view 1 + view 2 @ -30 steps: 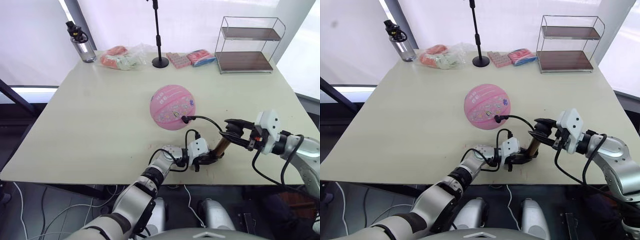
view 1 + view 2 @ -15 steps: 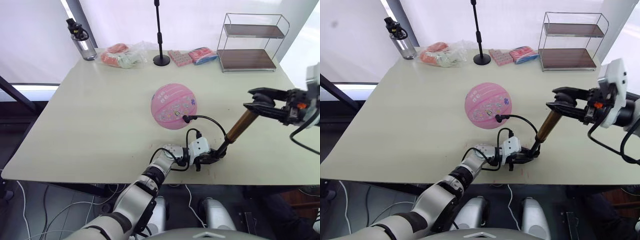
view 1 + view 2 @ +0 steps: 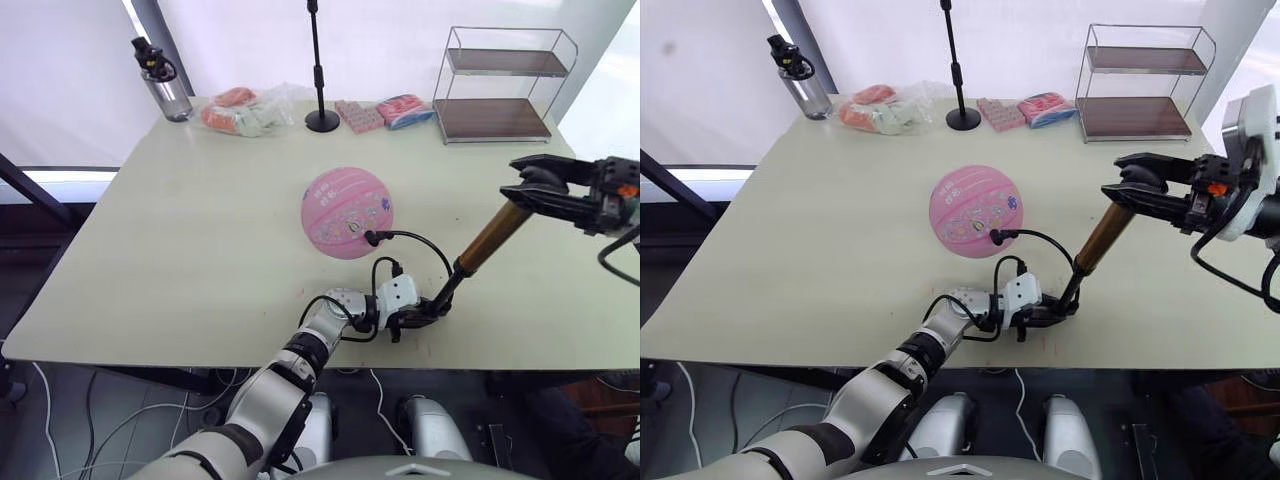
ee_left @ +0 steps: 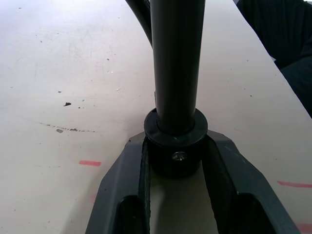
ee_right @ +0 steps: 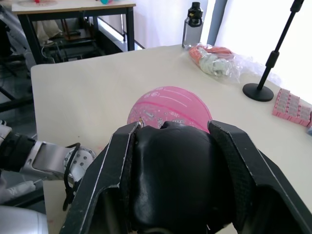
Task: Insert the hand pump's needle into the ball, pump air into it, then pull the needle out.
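Observation:
The pink ball (image 3: 347,213) rests mid-table. The black fitting of the needle (image 3: 372,238) sits against its near side; the pin itself is hidden. A thin black hose (image 3: 420,242) loops from there to the foot of the hand pump (image 3: 487,240), a gold cylinder leaning up to the right. My left gripper (image 3: 432,308) is shut on the pump's black bottom cap (image 4: 175,146) at the table's front edge. My right gripper (image 3: 520,185) is shut on the black handle (image 5: 170,180), held high at the right, with the ball (image 5: 170,105) beyond it.
Along the far edge stand a water bottle (image 3: 160,80), a clear bag of pink packets (image 3: 245,112), a black stand (image 3: 320,70), more pink packets (image 3: 385,112) and a wire shelf (image 3: 500,85). Bare tabletop lies left of the ball.
My right gripper has drawn the handle up and to the right, away from the left gripper, so the pump now stands stretched out. Left gripper and ball stayed put.

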`<state>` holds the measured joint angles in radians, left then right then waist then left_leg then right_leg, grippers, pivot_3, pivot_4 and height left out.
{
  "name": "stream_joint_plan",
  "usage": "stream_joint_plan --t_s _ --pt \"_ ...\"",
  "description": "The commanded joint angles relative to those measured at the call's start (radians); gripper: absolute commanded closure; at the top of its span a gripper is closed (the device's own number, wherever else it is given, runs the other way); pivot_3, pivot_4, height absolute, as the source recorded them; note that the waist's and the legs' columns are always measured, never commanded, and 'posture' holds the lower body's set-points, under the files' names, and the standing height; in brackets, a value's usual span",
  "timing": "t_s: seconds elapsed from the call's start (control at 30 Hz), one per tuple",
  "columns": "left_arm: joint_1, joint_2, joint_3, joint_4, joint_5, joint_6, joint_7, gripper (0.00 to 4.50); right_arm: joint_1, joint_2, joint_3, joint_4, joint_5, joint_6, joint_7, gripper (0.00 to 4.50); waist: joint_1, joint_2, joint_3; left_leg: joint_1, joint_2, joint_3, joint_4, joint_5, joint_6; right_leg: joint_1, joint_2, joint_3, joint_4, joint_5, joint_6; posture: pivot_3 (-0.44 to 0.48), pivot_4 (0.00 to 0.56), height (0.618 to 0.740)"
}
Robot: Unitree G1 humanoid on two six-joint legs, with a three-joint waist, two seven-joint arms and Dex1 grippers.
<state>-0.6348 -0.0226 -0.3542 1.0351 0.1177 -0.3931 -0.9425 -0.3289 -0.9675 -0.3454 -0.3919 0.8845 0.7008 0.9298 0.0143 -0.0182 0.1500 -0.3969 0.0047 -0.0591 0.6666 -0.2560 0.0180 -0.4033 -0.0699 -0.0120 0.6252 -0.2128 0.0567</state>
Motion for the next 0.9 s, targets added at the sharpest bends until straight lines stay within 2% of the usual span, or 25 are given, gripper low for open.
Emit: stream_joint_plan --t_s 0.03,0.17,0.3,0.47,0.63,0.77,0.9 --pt "0.034 0.024 -0.019 0.069 0.043 0.033 -0.001 3.43 0.076 0.047 0.11 -0.012 -0.116 -0.065 -0.008 2.67 -0.002 -0.001 -0.001 0.001 0.0 0.0 0.0 0.0 0.0 0.0 0.0 0.0 0.0 0.0 0.0 0.0 0.15 0.731" --pt "0.036 0.024 -0.02 0.068 0.043 0.033 0.001 3.43 0.134 0.124 0.209 0.015 -0.219 -0.157 -0.021 2.67 -0.002 -0.002 -0.002 0.002 0.001 0.0 0.001 0.0 0.0 0.001 0.0 0.0 0.001 0.0 0.0 0.0 0.15 0.731" --pt "0.038 0.027 -0.02 0.066 0.042 0.033 0.002 3.43 0.212 0.181 0.34 0.1 -0.412 -0.327 -0.015 2.67 -0.002 -0.003 -0.005 0.002 0.001 0.0 0.0 0.0 0.0 0.001 0.001 0.0 0.001 0.0 0.0 0.0 0.15 0.731" --pt "0.043 0.031 -0.019 0.061 0.042 0.033 0.001 3.43 0.247 0.209 0.341 0.122 -0.424 -0.382 0.001 2.67 -0.002 -0.005 -0.007 0.003 0.001 0.0 0.0 0.0 0.0 0.002 0.001 0.0 0.001 0.0 0.0 0.0 0.15 0.731" --pt "0.045 0.031 -0.019 0.06 0.041 0.034 -0.001 3.43 0.19 0.18 0.247 0.054 -0.313 -0.309 0.013 2.67 -0.001 -0.004 -0.006 0.003 0.001 0.0 0.0 0.0 0.0 0.002 0.001 0.0 0.001 0.0 0.0 0.0 0.15 0.731" --pt "0.043 0.026 -0.02 0.064 0.042 0.034 0.0 3.43 0.069 0.088 0.099 -0.001 -0.121 -0.16 0.023 2.67 0.0 0.003 0.001 0.0 0.0 0.0 0.001 0.0 0.0 0.0 -0.001 0.0 0.001 0.0 0.0 0.0 0.15 0.731" --pt "0.04 0.022 -0.021 0.069 0.042 0.033 0.001 3.43 -0.01 0.011 0.01 0.002 -0.008 -0.055 0.032 2.67 0.001 0.003 0.002 -0.001 -0.001 -0.001 0.0 0.0 0.0 0.0 0.0 0.0 0.0 0.0 0.0 0.0 0.15 0.731"
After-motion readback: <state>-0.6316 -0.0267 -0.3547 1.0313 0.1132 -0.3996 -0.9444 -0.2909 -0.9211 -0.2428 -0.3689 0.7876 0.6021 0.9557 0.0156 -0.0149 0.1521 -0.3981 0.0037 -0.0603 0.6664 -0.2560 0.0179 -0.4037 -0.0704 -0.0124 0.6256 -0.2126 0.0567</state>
